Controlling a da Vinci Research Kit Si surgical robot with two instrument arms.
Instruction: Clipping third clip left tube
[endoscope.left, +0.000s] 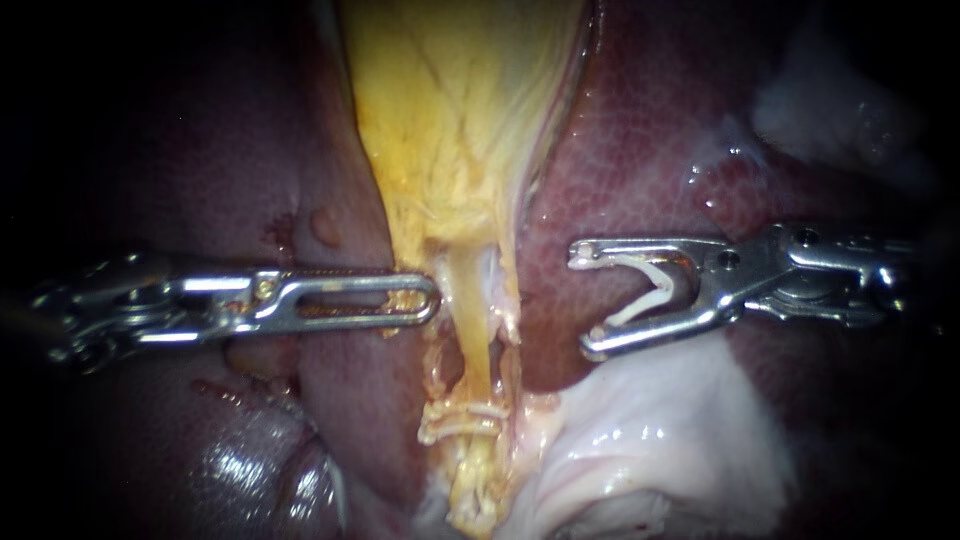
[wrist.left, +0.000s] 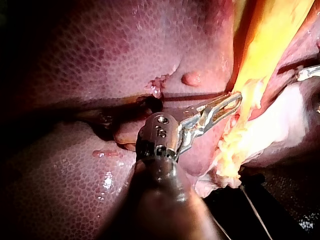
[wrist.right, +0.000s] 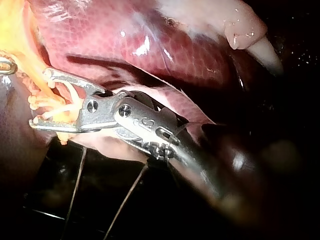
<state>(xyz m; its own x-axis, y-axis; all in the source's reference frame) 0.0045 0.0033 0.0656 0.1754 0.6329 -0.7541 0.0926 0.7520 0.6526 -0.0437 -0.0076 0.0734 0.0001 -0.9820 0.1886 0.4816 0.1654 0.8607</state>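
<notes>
Jaws both against clip (endoscope.left: 660, 288), right instrument (endoscope.left: 580, 302)

Close view along the left instrument (wrist.left: 234, 101). Its dark shaft leads to a metal wrist and two slotted jaws. The jaws are closed on the ragged fringe of a band of yellow tissue (wrist.left: 270, 45). Around them lies the liver (wrist.left: 100, 60), dark red, finely mottled and wet. A dark fold crosses the liver beside the wrist, and a small pale nodule (wrist.left: 191, 78) sits just beyond it. Past the yellow band lies whitish tissue (wrist.left: 285, 125), and the metal tip of the right instrument (wrist.left: 307, 73) shows at its far edge.
</notes>
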